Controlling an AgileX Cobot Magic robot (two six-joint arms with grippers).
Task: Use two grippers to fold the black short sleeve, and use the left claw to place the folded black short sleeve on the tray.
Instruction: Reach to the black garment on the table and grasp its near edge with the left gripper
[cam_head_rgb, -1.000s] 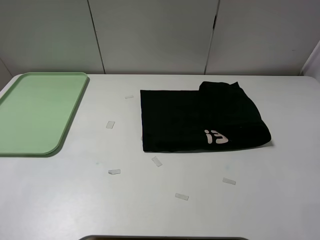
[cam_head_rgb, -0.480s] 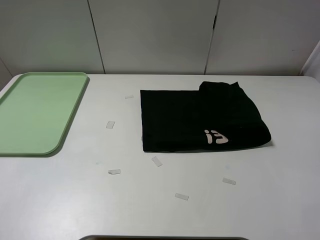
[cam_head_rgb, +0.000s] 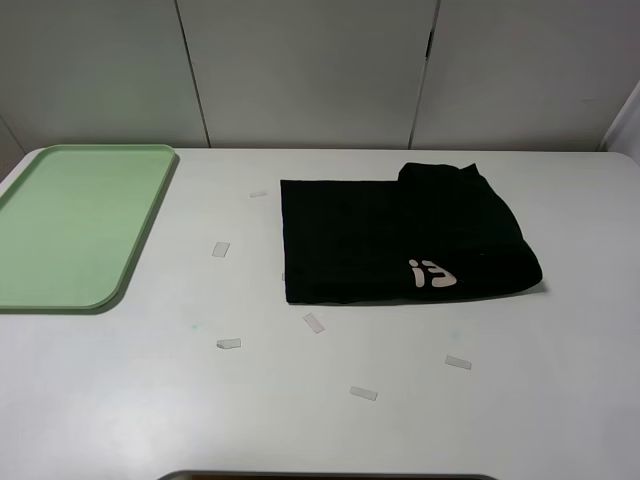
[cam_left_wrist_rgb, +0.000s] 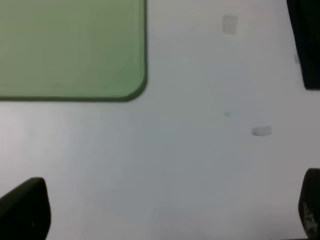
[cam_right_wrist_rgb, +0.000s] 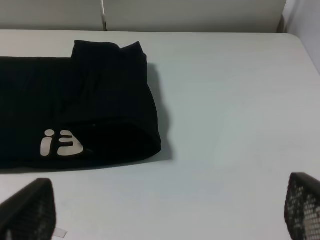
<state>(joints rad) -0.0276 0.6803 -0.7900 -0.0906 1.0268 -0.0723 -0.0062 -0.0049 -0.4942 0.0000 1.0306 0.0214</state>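
Lying off the tray is black short sleeve; left hand, right hand open

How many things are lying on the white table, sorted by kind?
Black cotton short-sleeve T-shirt: 1
Pale green rectangular plastic tray: 1
Small white paper strips, clearly visible: 6
Total: 8

White table, matte, pale grey. Small paper strips lie flat on it, six in the high view, well apart from each other; the nearest strip sits toward the front edge. Faint teal speck on the surface. Behind, white wall panels with thin dark seams.
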